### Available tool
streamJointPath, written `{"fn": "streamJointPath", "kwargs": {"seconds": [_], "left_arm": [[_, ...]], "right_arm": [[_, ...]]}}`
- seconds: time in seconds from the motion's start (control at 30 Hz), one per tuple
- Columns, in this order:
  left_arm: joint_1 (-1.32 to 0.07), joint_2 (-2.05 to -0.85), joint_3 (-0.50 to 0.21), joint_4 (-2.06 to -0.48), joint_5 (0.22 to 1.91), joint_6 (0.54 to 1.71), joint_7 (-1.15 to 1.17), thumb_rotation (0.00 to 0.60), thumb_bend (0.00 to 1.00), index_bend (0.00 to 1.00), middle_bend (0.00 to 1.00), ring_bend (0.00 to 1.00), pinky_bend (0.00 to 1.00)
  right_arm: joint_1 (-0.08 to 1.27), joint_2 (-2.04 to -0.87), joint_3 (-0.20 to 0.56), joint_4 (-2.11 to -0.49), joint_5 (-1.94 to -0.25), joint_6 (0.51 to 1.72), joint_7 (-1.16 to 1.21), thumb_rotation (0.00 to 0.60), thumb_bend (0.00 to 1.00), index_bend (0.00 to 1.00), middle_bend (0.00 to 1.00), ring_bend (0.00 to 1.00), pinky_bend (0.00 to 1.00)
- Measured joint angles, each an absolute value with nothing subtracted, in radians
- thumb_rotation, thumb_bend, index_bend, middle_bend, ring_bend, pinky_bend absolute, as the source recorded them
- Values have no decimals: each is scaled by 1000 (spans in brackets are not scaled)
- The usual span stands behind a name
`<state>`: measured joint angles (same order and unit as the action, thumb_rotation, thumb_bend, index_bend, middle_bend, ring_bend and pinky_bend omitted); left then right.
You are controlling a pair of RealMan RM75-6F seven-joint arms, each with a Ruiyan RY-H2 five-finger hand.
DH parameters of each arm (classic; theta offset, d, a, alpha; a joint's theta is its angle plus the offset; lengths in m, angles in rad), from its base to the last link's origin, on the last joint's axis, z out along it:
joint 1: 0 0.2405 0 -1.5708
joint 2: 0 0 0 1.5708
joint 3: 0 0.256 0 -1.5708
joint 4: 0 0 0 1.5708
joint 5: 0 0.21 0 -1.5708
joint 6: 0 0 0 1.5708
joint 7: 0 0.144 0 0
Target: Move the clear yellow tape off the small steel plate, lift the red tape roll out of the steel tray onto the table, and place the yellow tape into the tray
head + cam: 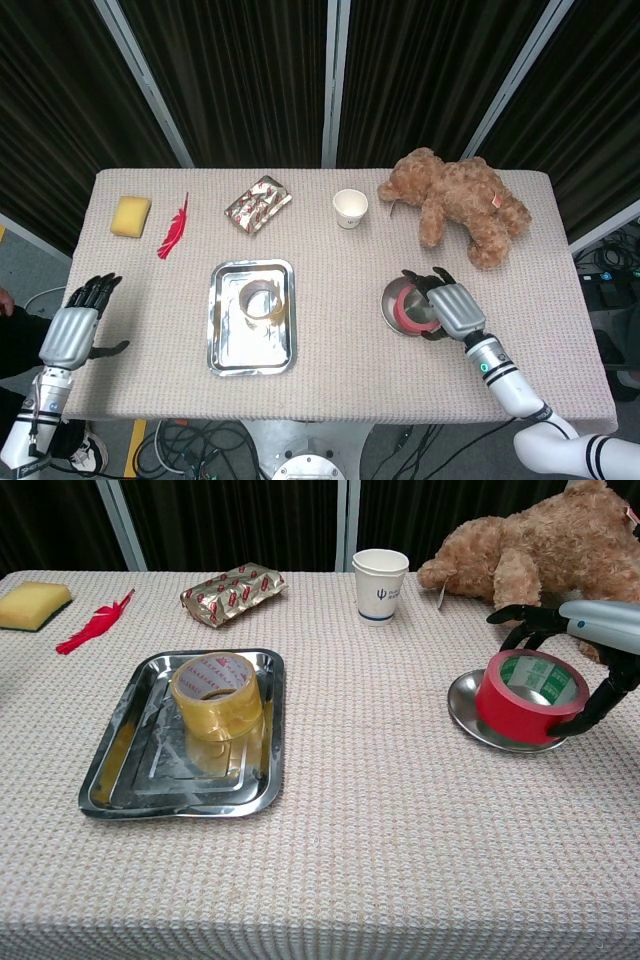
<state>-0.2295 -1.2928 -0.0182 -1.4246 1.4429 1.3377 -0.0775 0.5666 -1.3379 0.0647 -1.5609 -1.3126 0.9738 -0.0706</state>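
The right hand (448,312) is gripping the red tape roll (528,696) from above, fingers curling over its far rim and thumb pressing its near side, forearm stretching back from the roll. The left hand (72,330) is hanging well left of that roll, holding nothing, fingers extended and slightly apart.

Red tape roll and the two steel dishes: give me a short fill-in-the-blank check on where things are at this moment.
1. The red tape roll sits on the small steel ____.
2. The yellow tape lies inside the steel ____.
3. The hand holding the red roll is the robot's ____ hand.
4. The paper cup stands beside the teddy ____.

Missing words: plate; tray; right; bear
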Motion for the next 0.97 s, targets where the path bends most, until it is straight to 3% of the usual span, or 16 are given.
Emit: {"fn": "streamJointPath", "kwargs": {"seconds": [0.2,0.5,0.83,0.97], "left_arm": [[-223,-1291,-21,-1431,1446,1346,-66,600,89,47,42,0,131],[-201,-1269,-17,-1464,1470,1391,-68,600,89,48,42,0,129],[-137,-1218,19,-1515,1552,1506,6,600,89,50,42,0,121],[-115,-1227,16,-1493,1552,1539,15,600,89,50,42,0,120]], "right_arm": [[569,-1337,64,-1544,-1340,971,-25,600,0,0,0,0,0],[482,-1299,48,-1543,-1427,1149,31,600,0,0,0,0,0],[203,-1240,-8,-1495,-1455,1520,16,600,0,0,0,0,0],[93,-1247,-27,-1426,-1446,1617,44,600,0,0,0,0,0]]}}
